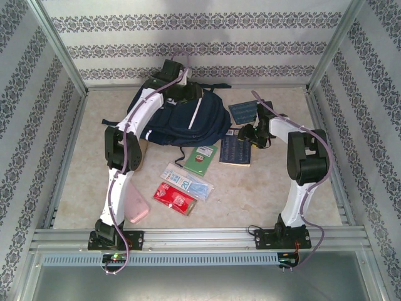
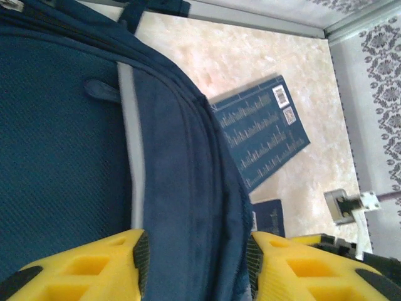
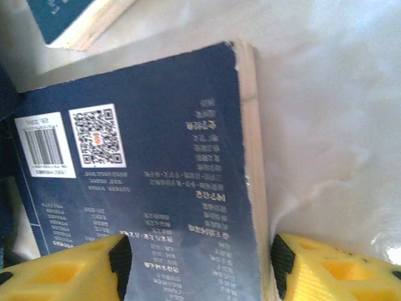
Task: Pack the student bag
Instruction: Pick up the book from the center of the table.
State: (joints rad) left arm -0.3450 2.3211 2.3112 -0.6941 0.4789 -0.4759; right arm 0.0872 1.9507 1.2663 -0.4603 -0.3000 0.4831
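Student bag [image 1: 188, 122] (at 12 o'clock) looks soft, floppy: grip top fold; left gripper [image 2: 195, 251] half-open astride it, right gripper [image 3: 200, 257] half-open astride book [image 3: 156, 175]

The widest bare stretch of the pale marbled table [image 1: 263, 200] is at the near right, in front of the right arm [image 1: 304, 157]. A narrow bare strip also runs along the left wall. The large navy-blue striped fabric backpack [image 1: 182, 119] blocks the far centre, with the left arm [image 1: 135, 125] bent over it. Just right of it, a dark blue paperback book [image 1: 243, 112] and a second dark blue book [image 1: 236, 150] narrow the way to the right wall. A green booklet [image 1: 201, 159], clear plastic packet [image 1: 187, 180], red packet [image 1: 175, 198] and pink translucent box [image 1: 136, 208] crowd the near centre-left.
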